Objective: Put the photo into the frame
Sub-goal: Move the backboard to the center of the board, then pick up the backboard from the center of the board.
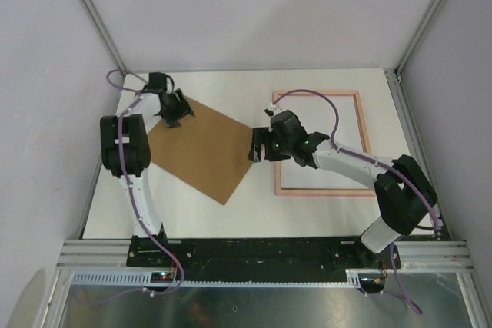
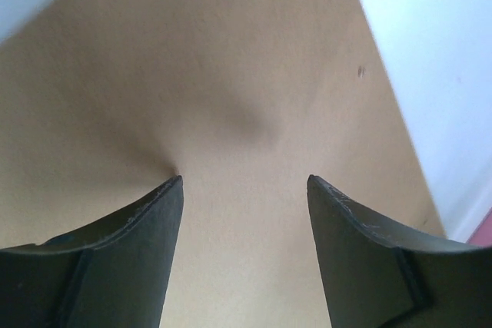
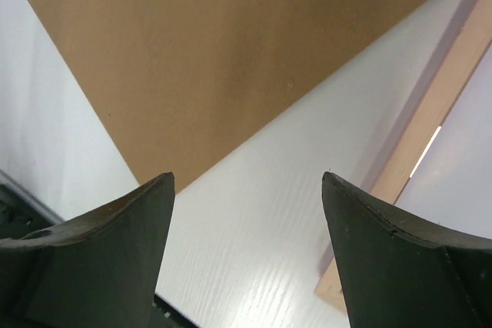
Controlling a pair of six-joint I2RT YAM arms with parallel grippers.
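Top external: frame lies flat on the R half of the white table, long sides running away from the arms. Pink rim shows all round except where the R arm crosses it. White panel fills its opening. Can't tell if that's the photo's blank back; no printed side on show in any view.

Brown backing board lies flat, centre-left, turned cornerwise like a diamond, apart from the frame w/ a strip of bare table between.

L gripper sits over the board's far-left corner. L wrist view: claw spread, nothing between the fingers, only brown board beneath. Tips are low on it, and the shadow runs right up to one tip. Contact likely, not certain.

R gripper is at the board's R corner, btwn board and frame. R wrist view: claw spread wide, holding nothing. Bare table lies under the gap, the board's edge runs across upper left, and the frame's pale wood rail slants down the R side.
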